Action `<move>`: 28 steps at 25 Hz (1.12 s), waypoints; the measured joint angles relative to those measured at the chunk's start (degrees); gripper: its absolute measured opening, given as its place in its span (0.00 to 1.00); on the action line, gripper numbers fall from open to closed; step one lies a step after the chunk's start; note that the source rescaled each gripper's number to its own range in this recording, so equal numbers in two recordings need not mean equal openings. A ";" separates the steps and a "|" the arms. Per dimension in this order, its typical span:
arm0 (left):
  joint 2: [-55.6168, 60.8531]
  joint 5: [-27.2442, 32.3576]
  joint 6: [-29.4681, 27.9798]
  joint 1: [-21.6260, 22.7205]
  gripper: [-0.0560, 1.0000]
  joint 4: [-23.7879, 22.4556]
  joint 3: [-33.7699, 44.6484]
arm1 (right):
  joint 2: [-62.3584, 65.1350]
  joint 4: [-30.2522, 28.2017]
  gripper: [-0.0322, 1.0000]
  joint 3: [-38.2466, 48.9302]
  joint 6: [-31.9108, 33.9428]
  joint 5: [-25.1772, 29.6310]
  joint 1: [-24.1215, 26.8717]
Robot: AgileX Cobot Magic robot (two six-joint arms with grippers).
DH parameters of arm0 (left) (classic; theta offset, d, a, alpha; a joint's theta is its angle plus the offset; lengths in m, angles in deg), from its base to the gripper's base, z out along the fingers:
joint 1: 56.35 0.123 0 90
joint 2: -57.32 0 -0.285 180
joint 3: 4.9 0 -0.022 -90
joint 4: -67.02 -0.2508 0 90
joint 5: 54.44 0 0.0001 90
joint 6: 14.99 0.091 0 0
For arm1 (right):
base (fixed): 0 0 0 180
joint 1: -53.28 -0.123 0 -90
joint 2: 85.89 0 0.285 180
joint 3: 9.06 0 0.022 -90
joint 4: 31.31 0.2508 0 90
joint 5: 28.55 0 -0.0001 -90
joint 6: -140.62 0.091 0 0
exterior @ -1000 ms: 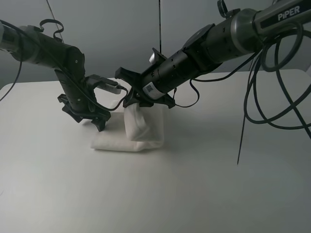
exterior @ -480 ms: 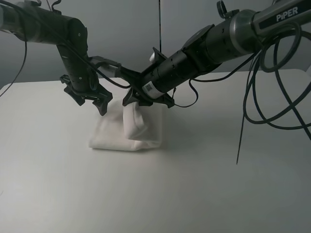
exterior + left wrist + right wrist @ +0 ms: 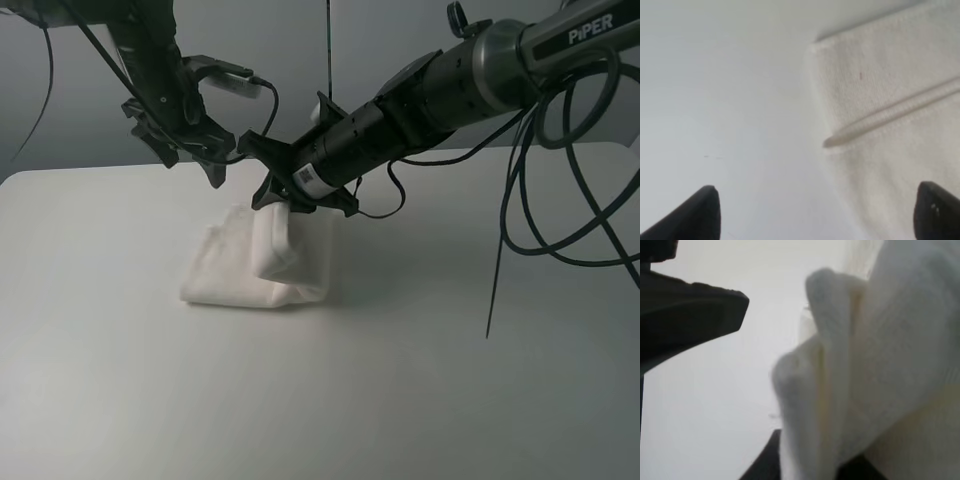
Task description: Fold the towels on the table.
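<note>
The white towel (image 3: 235, 278) lies partly folded on the table (image 3: 120, 390), with one fold (image 3: 275, 240) pulled up at its right side. My right gripper (image 3: 283, 200) is at the top of that raised fold. In the right wrist view its jaws stand a little open: one finger (image 3: 695, 310) is apart from the bunched towel (image 3: 880, 365), which leans on the other finger (image 3: 765, 462). My left gripper (image 3: 192, 165) hangs wide open and empty above the towel's back left corner. The left wrist view shows a hem of the towel (image 3: 890, 100) between its fingertips (image 3: 700, 212).
Black cables (image 3: 520, 230) loop down from the right arm over the table's right side. A thin dark cord (image 3: 329, 50) hangs at the back middle. A grey wall stands behind the table's far edge (image 3: 60, 172).
My left arm has risen up and back, away from the towel. The right gripper's jaws have parted slightly; the raised fold still stands at them.
</note>
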 joint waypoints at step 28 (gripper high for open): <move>11.53 1.83 1.78 0.00 0.99 -1.03 -0.94 | 13.80 -37.82 1.00 -0.12 7.03 1.70 1.08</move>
